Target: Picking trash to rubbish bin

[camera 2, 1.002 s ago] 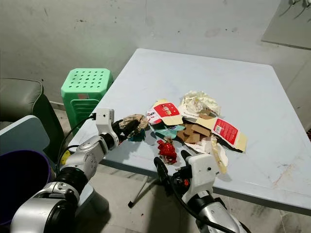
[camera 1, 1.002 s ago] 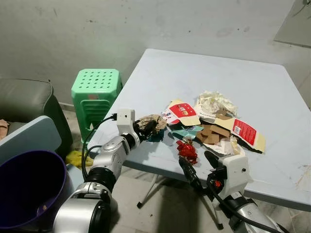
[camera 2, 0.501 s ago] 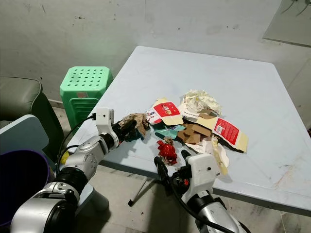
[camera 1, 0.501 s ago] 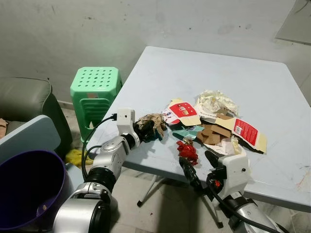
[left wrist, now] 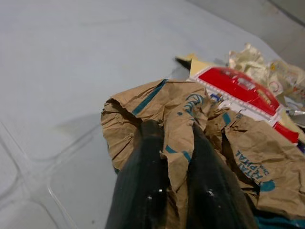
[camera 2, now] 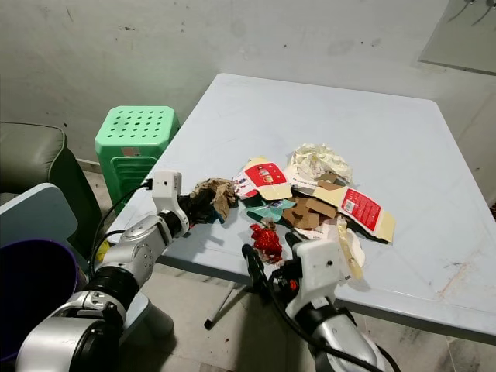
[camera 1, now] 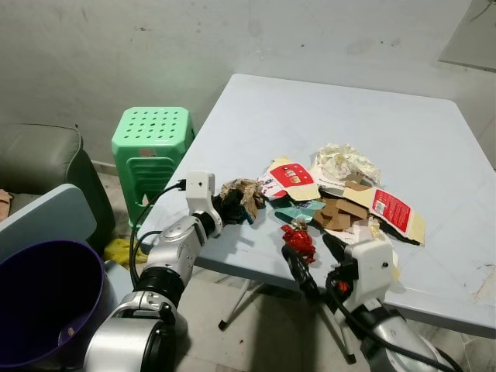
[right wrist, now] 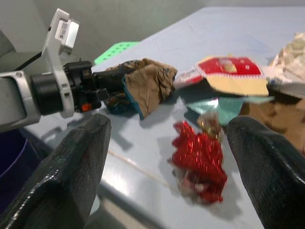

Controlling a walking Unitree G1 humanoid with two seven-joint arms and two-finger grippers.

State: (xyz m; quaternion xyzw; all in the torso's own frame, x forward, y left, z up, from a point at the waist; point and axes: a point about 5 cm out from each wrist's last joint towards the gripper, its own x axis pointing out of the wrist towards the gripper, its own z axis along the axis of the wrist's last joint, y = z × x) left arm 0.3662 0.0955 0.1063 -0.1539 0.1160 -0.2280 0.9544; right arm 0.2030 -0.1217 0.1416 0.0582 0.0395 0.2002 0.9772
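Your left hand (left wrist: 174, 157) is clamped on the crumpled brown paper bag (camera 1: 240, 194) at the pale blue bench (camera 1: 256, 132) edge, your right hand (right wrist: 167, 162) spread wide before the red foil wrapper (right wrist: 200, 160); next, probably carry the bag to the purple round bin (camera 1: 43, 306).

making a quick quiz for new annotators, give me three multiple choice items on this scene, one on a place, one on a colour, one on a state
1. Where is the red shiny wrapper?
A. on the table near its front edge
B. inside the bin
C. on the stool

2. What colour is the plastic stool?
A. blue
B. green
C. white

3. What state is the left gripper in?
A. open above the table
B. shut on nothing
C. shut on the crumpled brown paper bag

Answers: 1 A, the wrapper lies on the table between the right gripper's spread fingers. 2 B, the stool beside the table is green. 3 C, the left wrist view shows both fingers pinching a fold of the bag.
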